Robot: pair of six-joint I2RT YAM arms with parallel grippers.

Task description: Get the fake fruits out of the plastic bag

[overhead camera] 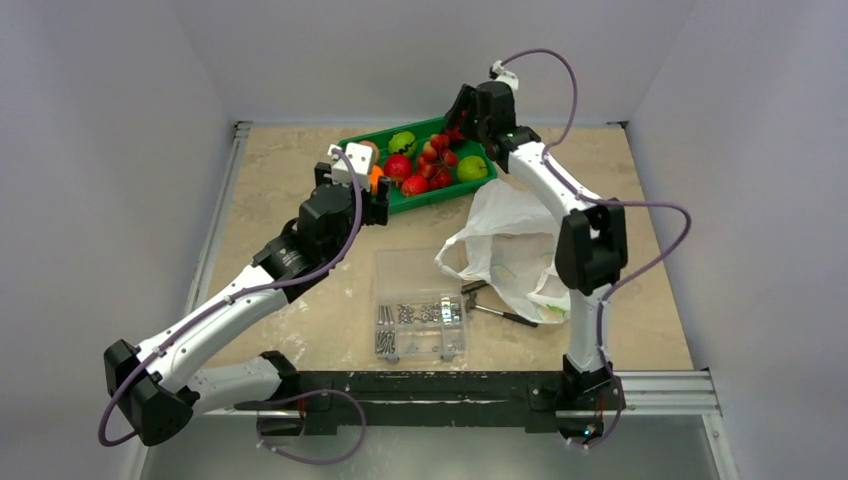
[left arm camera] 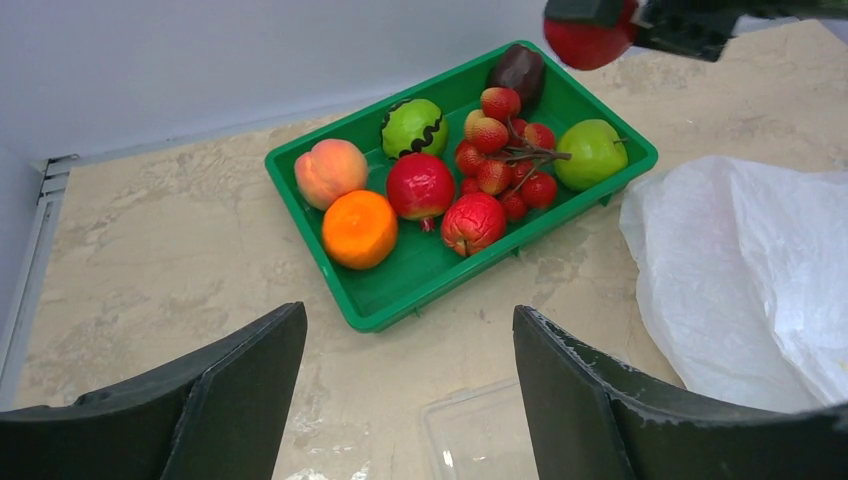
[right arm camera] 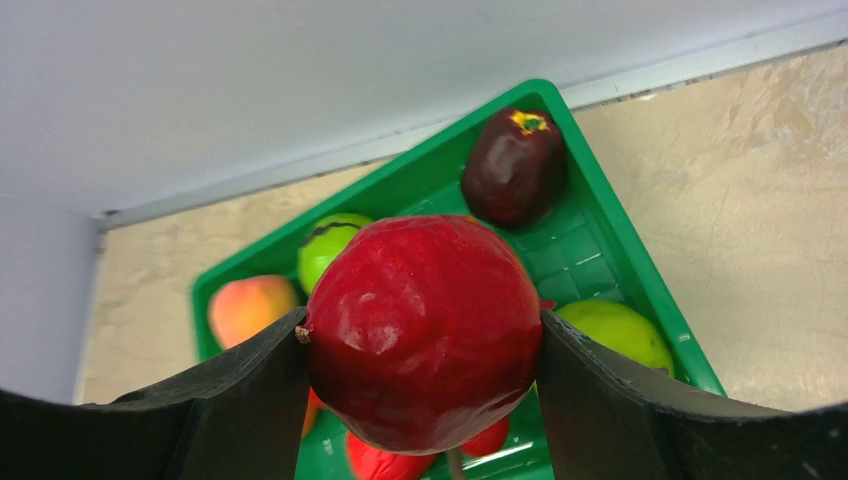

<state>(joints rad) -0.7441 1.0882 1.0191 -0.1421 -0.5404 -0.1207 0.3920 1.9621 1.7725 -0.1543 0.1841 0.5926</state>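
Observation:
My right gripper (right arm camera: 422, 335) is shut on a glossy red apple (right arm camera: 425, 330) and holds it above the far end of the green tray (right arm camera: 625, 255); the apple also shows in the left wrist view (left arm camera: 590, 42). The tray (left arm camera: 400, 300) holds several fake fruits: a red apple (left arm camera: 420, 186), another red one (left arm camera: 472, 222), a yellow-green apple (left arm camera: 592, 153) and a bunch of small red pieces (left arm camera: 500, 150). The white plastic bag (overhead camera: 510, 245) lies crumpled right of centre. My left gripper (left arm camera: 410, 390) is open and empty, over bare table near the tray's front.
An orange fruit (left arm camera: 359, 229), a peach (left arm camera: 330, 172), a green fruit (left arm camera: 414, 127) and a dark maroon fruit (left arm camera: 517, 72) also lie in the tray. A clear screw box (overhead camera: 420, 305) sits at the near middle, with a dark tool (overhead camera: 495, 310) beside it.

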